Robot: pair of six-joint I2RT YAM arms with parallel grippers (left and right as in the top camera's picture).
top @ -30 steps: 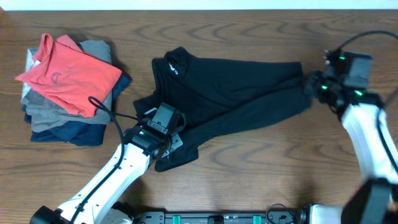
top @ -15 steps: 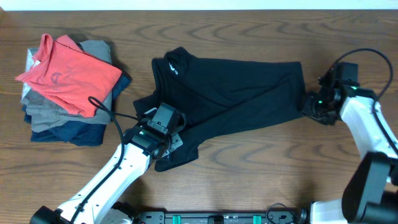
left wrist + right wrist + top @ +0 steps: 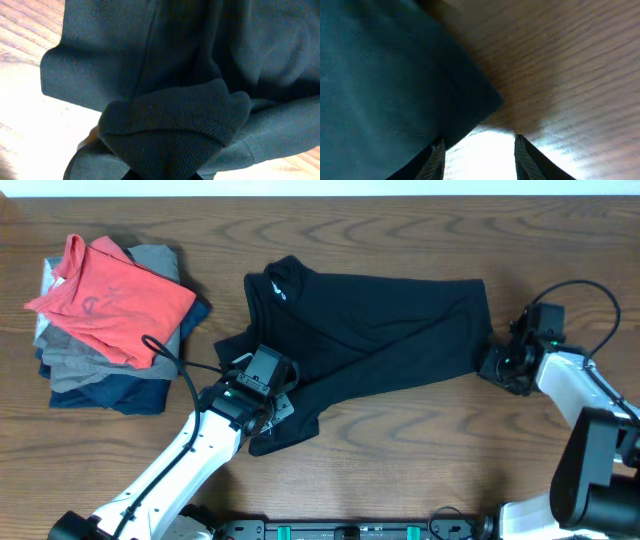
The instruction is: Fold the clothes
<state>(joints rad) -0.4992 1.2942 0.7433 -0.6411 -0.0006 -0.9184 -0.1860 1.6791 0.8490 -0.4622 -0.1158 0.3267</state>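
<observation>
Right arm drops to the shirt's far corner

Since a second ago the right gripper (image 3: 497,366) has swung down from the table's (image 3: 420,470) upper right edge to sit low against the wood, fingers spread, the black shirt's (image 3: 380,330) hem corner (image 3: 485,100) just ahead of them and not yet between them. The left gripper (image 3: 268,402) hasn't budged, clenched on a rolled fold at the shirt's near side. Looks like a two-handed fold is being set up. The shirt lies mid-table, rumpled; the coral-red shirt (image 3: 115,295) on its folded stack (image 3: 110,375) sits well clear to the left.
</observation>
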